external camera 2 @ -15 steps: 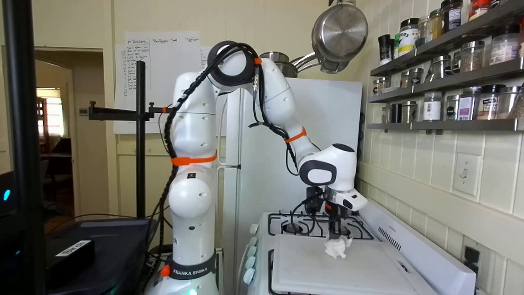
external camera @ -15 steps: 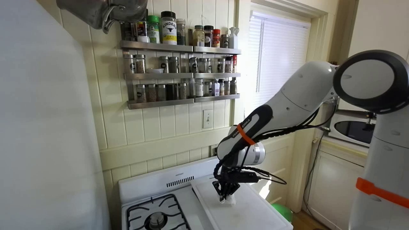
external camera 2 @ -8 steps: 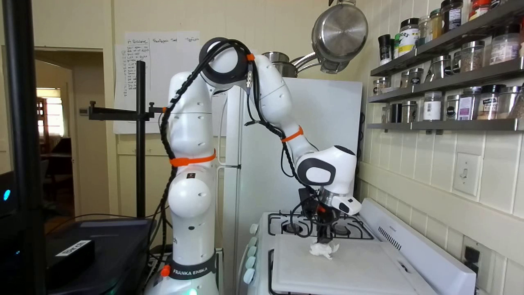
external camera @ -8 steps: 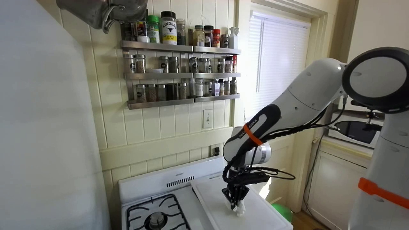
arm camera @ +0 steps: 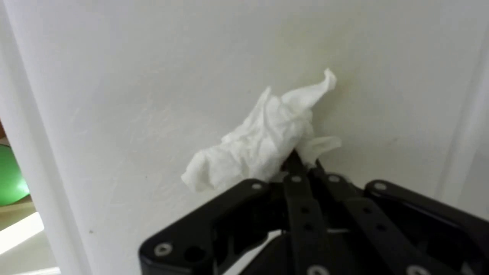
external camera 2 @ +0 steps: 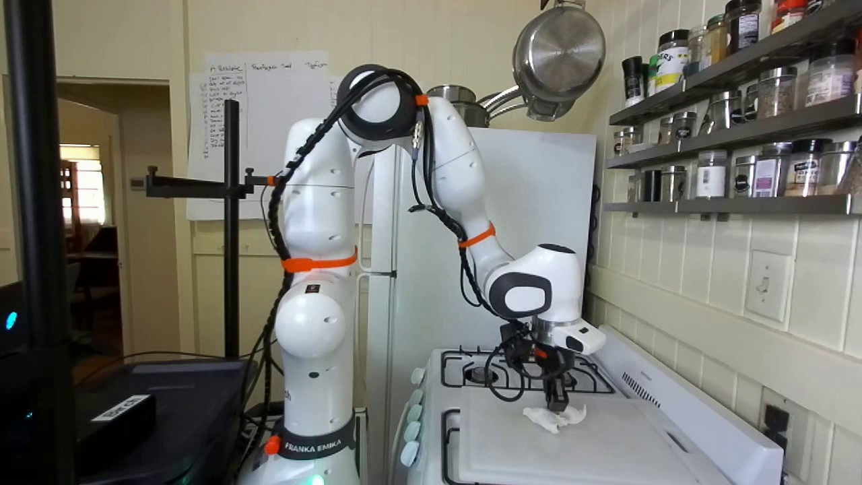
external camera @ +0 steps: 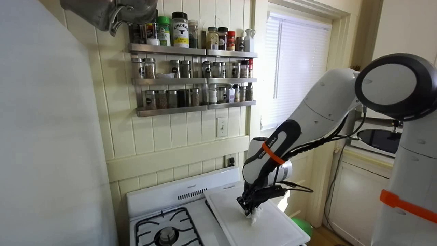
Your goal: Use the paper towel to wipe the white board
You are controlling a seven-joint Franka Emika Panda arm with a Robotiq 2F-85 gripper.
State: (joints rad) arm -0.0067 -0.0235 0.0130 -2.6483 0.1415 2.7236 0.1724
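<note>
far left of the pincer (arm camera: 303,164) in the wrist view, beyond the white board (arm camera: 126,76), shows something green (arm camera: 11,175), too cut off to name. next comes the board's left rim (arm camera: 34,152), well apart from the pincer, then pale scuffs (arm camera: 156,124) on the bare surface.

just ahead and to the left of the pincer lies most of the paper towel (arm camera: 259,141), crumpled, its long axis slanting across the pincer's front: the broad fold sits near and left, the thin peak ahead and a little right. a small flap pokes out right of the tips.

the pincer looks clenched with the wad pinched in it, tips half buried in the folds. in both exterior views tips and paper meet low over the board; the towel seems to touch it, though its underside is hidden.

ahead and slightly right of the pincer, by the paper's peak, is a yellowish-brown smudge (arm camera: 344,89). farther right, well apart, runs the opposite rim (arm camera: 458,145).

as i judge it, wiping is under way, and the next stroke turns on that offset: most of the paper lies left of the tips, the mark ahead and right. a push forward and rightward should lay the towel over it; too low, and the bare tips might scrape the board instead.
</note>
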